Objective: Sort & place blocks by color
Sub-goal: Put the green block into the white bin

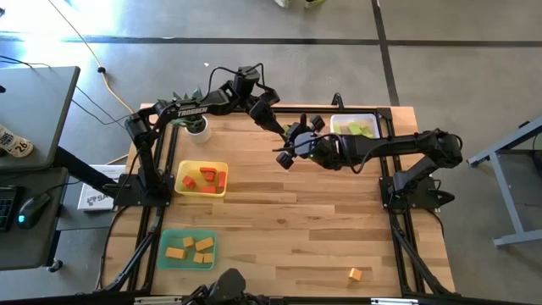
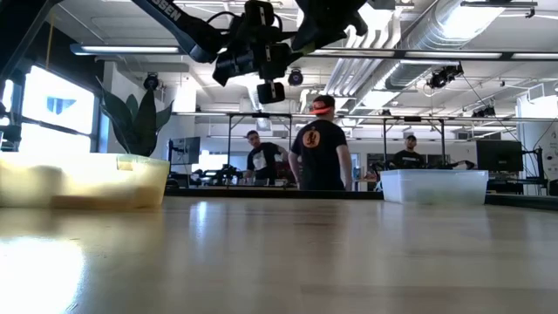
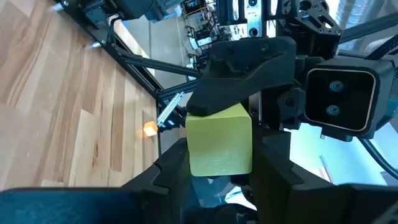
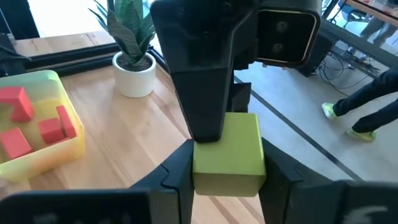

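Observation:
Both grippers meet high over the table's far middle, my left gripper (image 1: pixel 284 131) and my right gripper (image 1: pixel 293 152), each shut on one light green block (image 3: pixel 219 140). The same block (image 4: pixel 227 152) fills the right wrist view. Red blocks (image 1: pixel 207 179) lie in the yellow tray (image 1: pixel 180 191), orange blocks (image 1: pixel 193 248) in the green tray (image 1: pixel 165 261), and light green blocks (image 1: pixel 359 129) in the clear tray (image 1: pixel 339 119). One orange block (image 1: pixel 355 274) rests flat on the table near its near right corner. My left gripper (image 3: pixel 221 171) pinches the light green block's two opposite side faces (image 3: pixel 194 155) between its fingers (image 3: pixel 173 171). The block is lifted clear of the table. My right gripper (image 4: pixel 227 180) pinches the block's other pair of side faces (image 4: pixel 199 165) between its fingers (image 4: pixel 177 177), crosswise to the left gripper's finger (image 4: pixel 202 74) on the block's upper face. The block stays high in the air.
A potted plant (image 1: pixel 196 125) stands at the far left, beyond the yellow tray. In the low view the yellow tray (image 2: pixel 83 179) is on the left and the clear tray (image 2: pixel 433 186) on the right. People (image 2: pixel 319 144) stand in the room behind.

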`<action>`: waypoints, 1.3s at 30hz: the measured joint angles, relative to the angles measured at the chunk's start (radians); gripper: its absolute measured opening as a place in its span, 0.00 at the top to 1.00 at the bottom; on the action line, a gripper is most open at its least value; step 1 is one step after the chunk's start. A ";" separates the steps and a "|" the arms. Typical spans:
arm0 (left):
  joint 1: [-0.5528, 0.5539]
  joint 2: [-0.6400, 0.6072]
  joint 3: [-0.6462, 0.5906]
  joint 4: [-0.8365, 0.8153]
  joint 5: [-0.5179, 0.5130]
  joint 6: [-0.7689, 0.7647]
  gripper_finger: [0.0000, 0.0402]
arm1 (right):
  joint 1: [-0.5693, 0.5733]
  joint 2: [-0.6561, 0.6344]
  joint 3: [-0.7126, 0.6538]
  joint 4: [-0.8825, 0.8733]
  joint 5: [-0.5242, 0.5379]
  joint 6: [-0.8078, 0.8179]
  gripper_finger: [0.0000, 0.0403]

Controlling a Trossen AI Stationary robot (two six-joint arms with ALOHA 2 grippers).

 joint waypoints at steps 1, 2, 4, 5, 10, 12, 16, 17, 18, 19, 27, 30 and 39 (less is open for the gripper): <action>0.000 0.000 0.000 0.000 0.000 0.000 0.71 | 0.000 0.000 0.000 0.000 -0.003 -0.005 0.74; 0.000 0.000 0.000 0.000 0.000 -0.002 0.70 | 0.000 0.000 0.000 0.000 -0.005 -0.007 0.74; 0.000 0.000 0.000 0.000 -0.001 -0.008 0.68 | -0.003 0.000 0.000 0.000 -0.008 -0.007 0.74; 0.000 0.000 0.000 0.000 -0.002 -0.008 0.67 | -0.005 0.000 0.000 0.001 -0.011 -0.007 0.74; 0.000 0.000 0.000 0.005 -0.022 0.033 0.61 | -0.022 0.000 -0.001 -0.003 -0.025 -0.038 0.74; 0.000 0.000 0.000 0.020 -0.025 0.045 0.58 | -0.030 0.000 -0.001 -0.003 -0.026 -0.057 0.74; 0.001 0.000 0.000 0.052 -0.032 0.047 0.52 | -0.046 0.000 -0.001 -0.003 -0.045 -0.094 0.74; 0.002 0.000 0.000 0.059 -0.037 0.048 0.51 | -0.047 0.000 -0.001 -0.006 -0.045 -0.105 0.74; 0.002 0.000 0.000 0.065 -0.045 0.048 0.49 | -0.049 0.000 -0.001 -0.013 -0.044 -0.116 0.74; 0.003 0.000 0.000 0.066 -0.052 0.048 0.48 | -0.052 -0.001 -0.001 -0.023 -0.045 -0.126 0.74; 0.047 0.000 0.000 0.075 -0.084 0.076 0.47 | -0.086 -0.053 -0.003 -0.157 -0.067 -0.165 0.74; 0.066 0.000 0.001 0.072 -0.108 0.076 0.47 | -0.105 -0.096 -0.003 -0.211 -0.079 -0.167 0.74; 0.081 0.000 0.001 0.066 -0.220 0.110 0.47 | -0.232 -0.198 -0.002 -0.422 -0.240 -0.097 0.74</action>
